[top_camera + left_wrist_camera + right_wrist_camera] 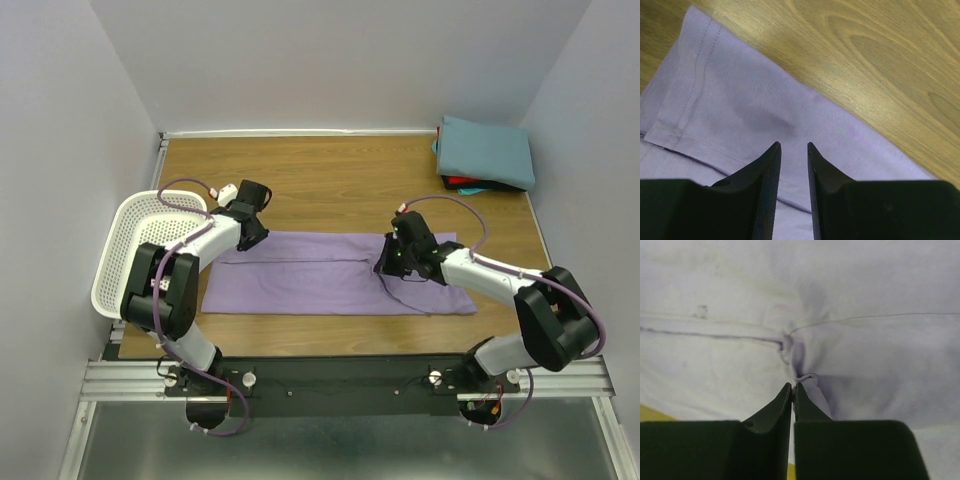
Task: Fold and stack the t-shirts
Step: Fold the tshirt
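Observation:
The lavender t-shirt (320,285) lies folded into a long flat band across the middle of the table. My left gripper (243,240) hovers over its far left corner, jaws slightly open and empty; the left wrist view shows the cloth (765,110) and a sleeve hem below the fingertips. My right gripper (383,268) is shut on a pinched fold of the lavender cloth (810,382) near the shirt's middle right. The folded teal t-shirt (487,150) lies on the folded red one (470,184) at the far right corner.
A white perforated basket (125,250) stands at the left edge, beside the left arm. Grey walls close in the table on three sides. Bare wood (330,185) shows behind the lavender shirt.

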